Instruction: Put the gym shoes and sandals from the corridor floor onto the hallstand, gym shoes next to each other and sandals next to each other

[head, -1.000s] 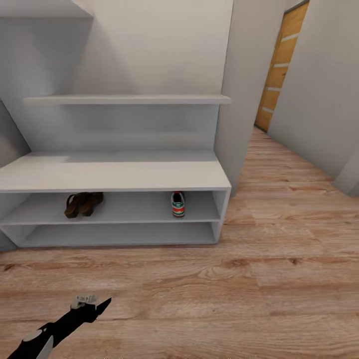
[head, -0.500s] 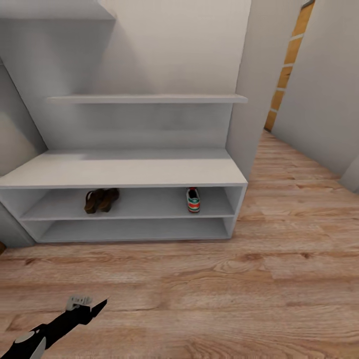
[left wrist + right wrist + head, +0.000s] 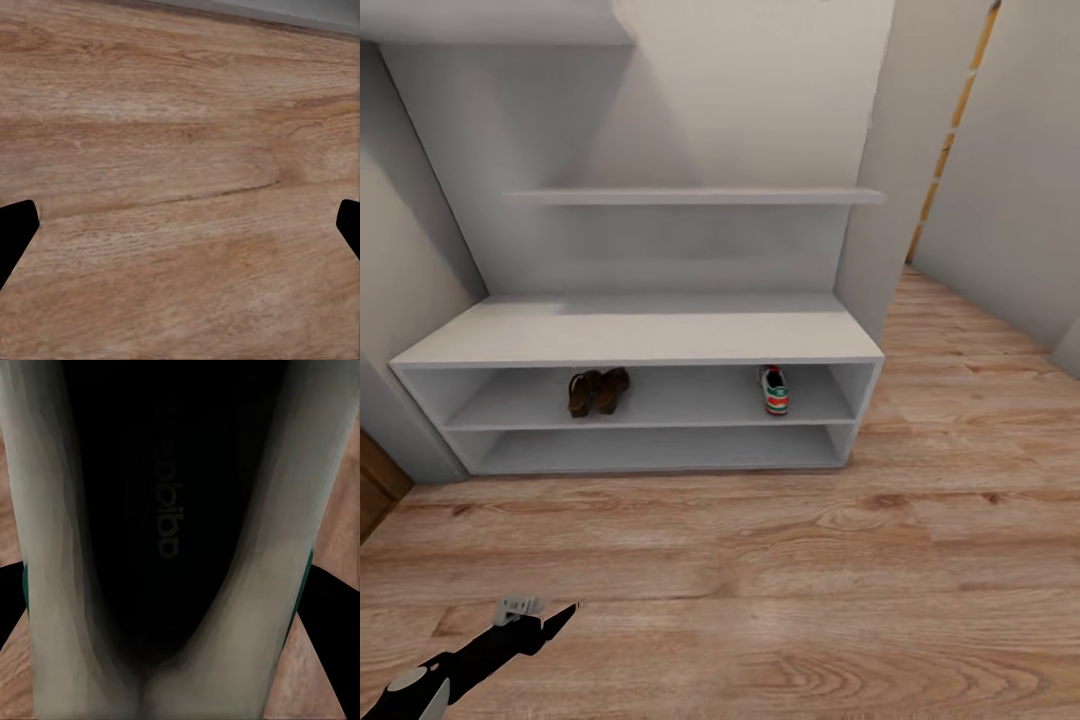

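The view has been swung leftward, so the shoe rack (image 3: 640, 340) now sits centred. On its upper shelf the sandals (image 3: 596, 390) lie together, one gym shoe (image 3: 774, 390) well apart. The left pincer (image 3: 560, 615) is spread open above the floor (image 3: 180, 187); the right pincer is clamped on the second gym shoe (image 3: 172, 510), still to be shelved beside its mate.

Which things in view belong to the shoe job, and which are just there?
Job:
- sandals and one gym shoe, both on the hallstand
- second gym shoe, in the right gripper
- left gripper, open and empty

Just there:
- floor
- wall shelf
- door
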Robot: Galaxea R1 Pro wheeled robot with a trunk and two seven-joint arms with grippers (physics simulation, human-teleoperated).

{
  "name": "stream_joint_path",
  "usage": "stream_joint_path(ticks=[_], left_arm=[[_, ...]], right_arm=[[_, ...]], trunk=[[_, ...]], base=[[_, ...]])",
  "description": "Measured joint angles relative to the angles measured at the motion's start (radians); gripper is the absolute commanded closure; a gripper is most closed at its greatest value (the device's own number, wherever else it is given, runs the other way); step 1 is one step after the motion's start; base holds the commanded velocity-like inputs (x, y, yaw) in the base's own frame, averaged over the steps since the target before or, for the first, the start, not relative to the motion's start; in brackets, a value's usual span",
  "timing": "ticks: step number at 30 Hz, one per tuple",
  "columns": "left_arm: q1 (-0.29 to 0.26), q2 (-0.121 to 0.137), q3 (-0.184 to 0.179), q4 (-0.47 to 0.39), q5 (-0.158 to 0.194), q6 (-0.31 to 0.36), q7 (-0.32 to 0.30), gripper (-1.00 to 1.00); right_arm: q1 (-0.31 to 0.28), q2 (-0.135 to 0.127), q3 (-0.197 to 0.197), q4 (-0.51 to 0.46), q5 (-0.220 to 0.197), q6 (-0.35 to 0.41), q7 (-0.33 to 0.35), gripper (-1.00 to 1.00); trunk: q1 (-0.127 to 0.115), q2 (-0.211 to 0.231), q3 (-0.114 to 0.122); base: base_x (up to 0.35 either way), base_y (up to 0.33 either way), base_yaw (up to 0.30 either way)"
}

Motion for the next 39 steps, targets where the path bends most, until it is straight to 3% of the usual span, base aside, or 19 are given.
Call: stream_joint_path(ticks=[23, 36, 39], left_arm=[[0.000, -0.002, 0.000, -0.006, 0.003, 0.003, -0.001, -1.00], [0.000, -0.003, -0.002, -0.010, 0.005, -0.001, -0.003, -1.00], [0.000, -0.007, -0.001, -0.015, 0.005, -0.004, -0.011, -1.00]], right_arm=[[0.000, 0.004, 0.000, -0.004, -0.001, 0.000, 0.000, 1.00], [0.000, 0.008, 0.001, -0.003, 0.000, 0.000, 0.000, 1.00], [0.000, 0.024, 0.029, 0.001, 0.002, 0.001, 0.002, 1.00]], trunk=[[0.000, 0.000, 0.000], [0.000, 0.000, 0.000], [0.000, 0.000, 0.000]], base=[[-0.123, 0.295, 0.000], [-0.001, 0.043, 0.000], [0.000, 0.000, 0.000]])
